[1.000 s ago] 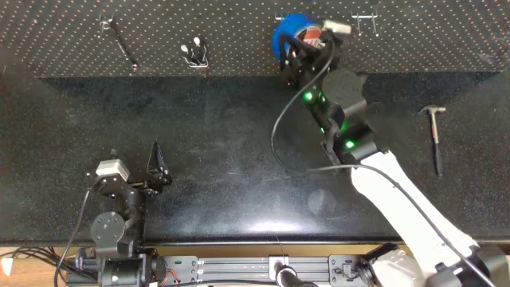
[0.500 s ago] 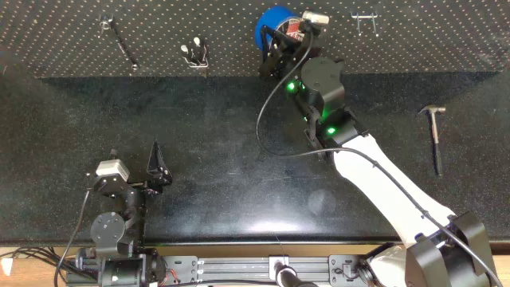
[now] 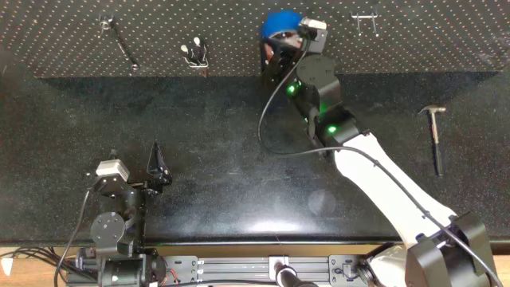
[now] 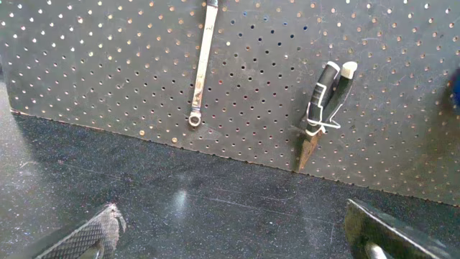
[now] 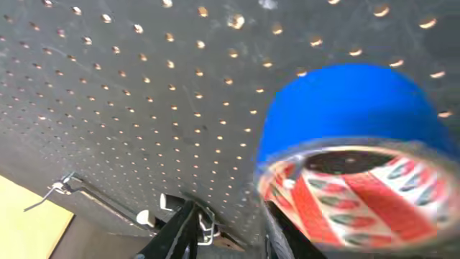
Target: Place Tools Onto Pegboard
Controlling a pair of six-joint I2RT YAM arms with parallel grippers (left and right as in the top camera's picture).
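1. My right claw [image 5: 231, 232] is letting go of the roll of blue tape [image 5: 345, 137]. Both fingers look to sit outside the ring, so I seem to hold it no longer.
2. The tape is up against the pegboard [image 3: 223, 32] at the far side of the table [image 3: 239, 127], about the middle. A bare hook [image 3: 364, 19] is a little to its right.
3. My left claw [image 4: 231, 219] rests at the near left of the table, spread wide with nothing between its fingers.
4. I judge the roll light and fairly stiff. Its outer face is smooth, so it may swivel or slip in a two-finger pinch. A hold on the wall leaves the hole free to go over a peg.
5. The hammer [image 3: 434, 135] lies on the table at the right. I expect it to be head-heavy, so I would grip the handle close to the head.
6. The count is one roll of tape, one hammer, and one wrench [image 4: 203, 61] and one pair of pliers [image 4: 323, 108] hanging at the far left. That makes four tools, three of them hung.
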